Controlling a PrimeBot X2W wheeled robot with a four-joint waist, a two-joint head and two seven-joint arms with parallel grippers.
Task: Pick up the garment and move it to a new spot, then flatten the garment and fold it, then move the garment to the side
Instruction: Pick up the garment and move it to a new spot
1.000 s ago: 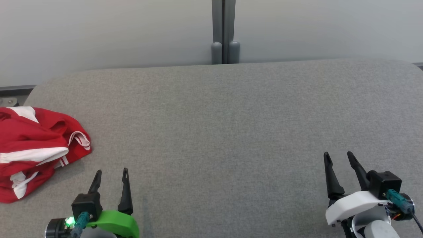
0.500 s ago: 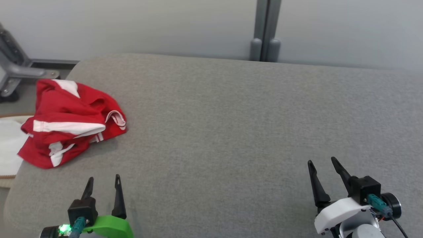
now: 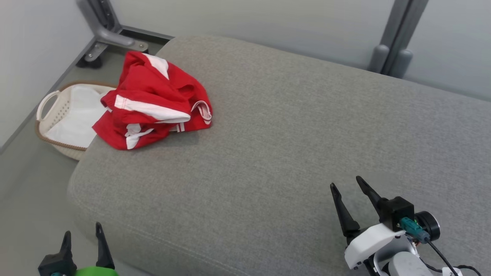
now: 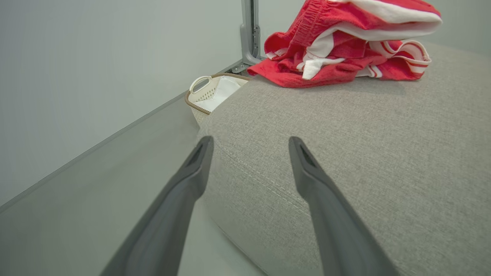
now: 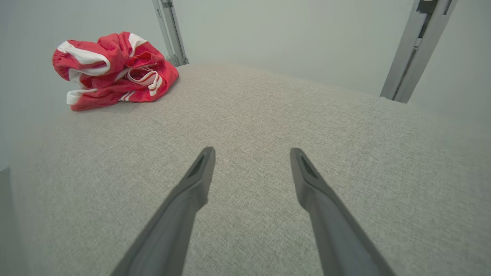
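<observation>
A crumpled red garment [image 3: 153, 101] with white stripes lies bunched at the far left corner of the grey padded surface [image 3: 291, 130], partly hanging over its edge. It also shows as a heap in the left wrist view [image 4: 345, 42] and the right wrist view [image 5: 111, 71]. My left gripper [image 3: 81, 229] is open at the lower left, off the surface's near left corner and well short of the garment. My right gripper [image 3: 345, 183] is open over the surface at the lower right, far from the garment. Nothing sits between either pair of fingers [image 4: 195, 161] [image 5: 201, 168].
A cream laundry basket [image 3: 57, 115] with white cloth inside stands on the floor beside the surface's left edge, just under the garment; it appears in the left wrist view too [image 4: 209, 90]. A grey metal post foot [image 3: 105, 36] and wall posts [image 3: 395, 42] stand behind.
The head camera has turned left, so the garment now sits nearer the picture's middle and the basket has come into view. Both grippers stay open.
</observation>
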